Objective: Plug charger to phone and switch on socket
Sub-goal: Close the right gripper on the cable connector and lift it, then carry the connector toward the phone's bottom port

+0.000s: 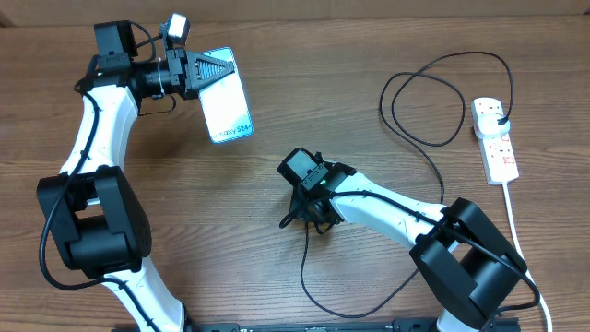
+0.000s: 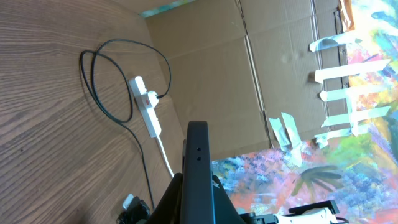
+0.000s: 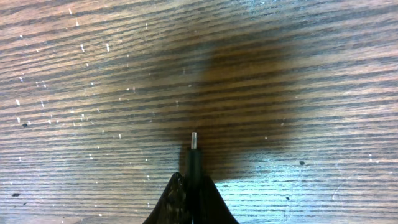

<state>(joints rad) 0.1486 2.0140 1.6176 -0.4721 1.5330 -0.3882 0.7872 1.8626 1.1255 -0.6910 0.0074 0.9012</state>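
My left gripper (image 1: pixel 210 70) is shut on the top end of the phone (image 1: pixel 227 106) and holds it above the table at the back left, with the blue screen facing up. In the left wrist view the phone (image 2: pixel 198 155) shows edge-on, dark, between the fingers. My right gripper (image 1: pixel 310 218) is low over the middle of the table, shut on the charger's black connector (image 3: pixel 195 160). Its metal tip (image 3: pixel 194 139) sticks out past the fingertips, just above the wood. The charger cable (image 1: pixel 419 138) loops back to a plug in the white socket (image 1: pixel 498 152) at the right.
The socket's white cord (image 1: pixel 516 231) runs down the right side toward the front edge. Slack black cable (image 1: pixel 318 295) curves over the front of the table beside the right arm. A cardboard wall (image 2: pixel 249 74) stands behind the table.
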